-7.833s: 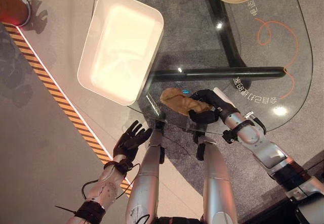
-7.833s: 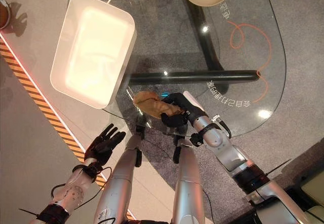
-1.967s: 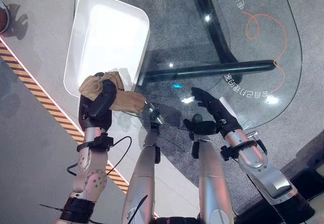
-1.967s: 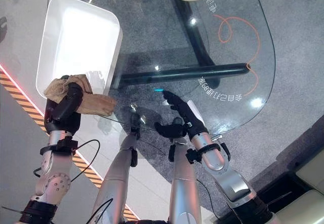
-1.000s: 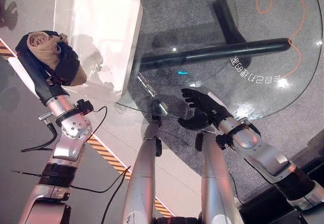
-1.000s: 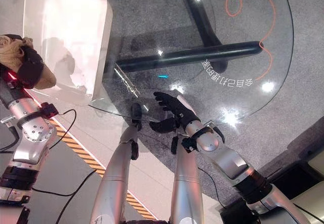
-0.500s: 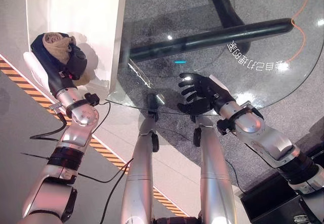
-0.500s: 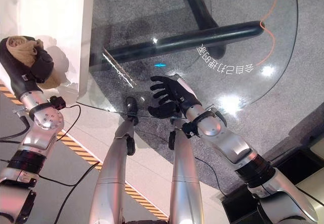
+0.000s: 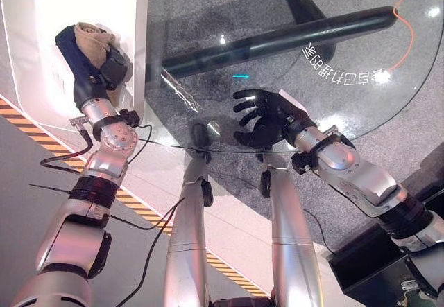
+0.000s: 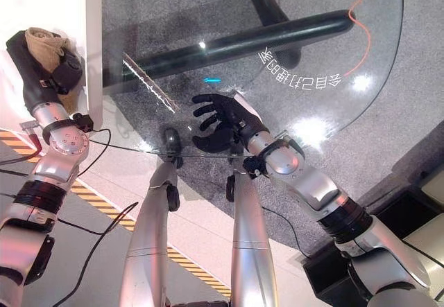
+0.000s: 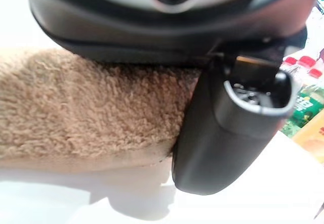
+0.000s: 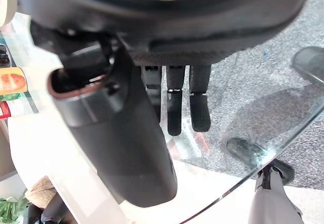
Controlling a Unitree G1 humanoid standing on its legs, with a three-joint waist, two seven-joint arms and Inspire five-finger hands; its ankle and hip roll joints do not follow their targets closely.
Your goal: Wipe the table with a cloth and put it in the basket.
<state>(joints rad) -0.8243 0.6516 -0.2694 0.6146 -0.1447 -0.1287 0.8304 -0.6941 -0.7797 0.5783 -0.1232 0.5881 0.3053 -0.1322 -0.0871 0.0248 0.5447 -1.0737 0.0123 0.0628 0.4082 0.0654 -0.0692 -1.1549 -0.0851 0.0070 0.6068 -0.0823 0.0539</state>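
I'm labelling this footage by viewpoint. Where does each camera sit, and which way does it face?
Left eye view: on the head, facing down at the glass table; both arms enter from below.
Right eye view: same scene, slightly offset; left robot hand grips the cloth over the basket.
Left wrist view: looks along its thumb at the cloth.
Right wrist view: looks past the open right robot hand through the glass; shares the cloth.

the right hand (image 12: 121, 148) fills the upper frame, fingers (image 12: 174, 105) hanging relaxed over the glass bench (image 12: 243, 82); a tan cloth (image 12: 43, 191) shows at lower left.
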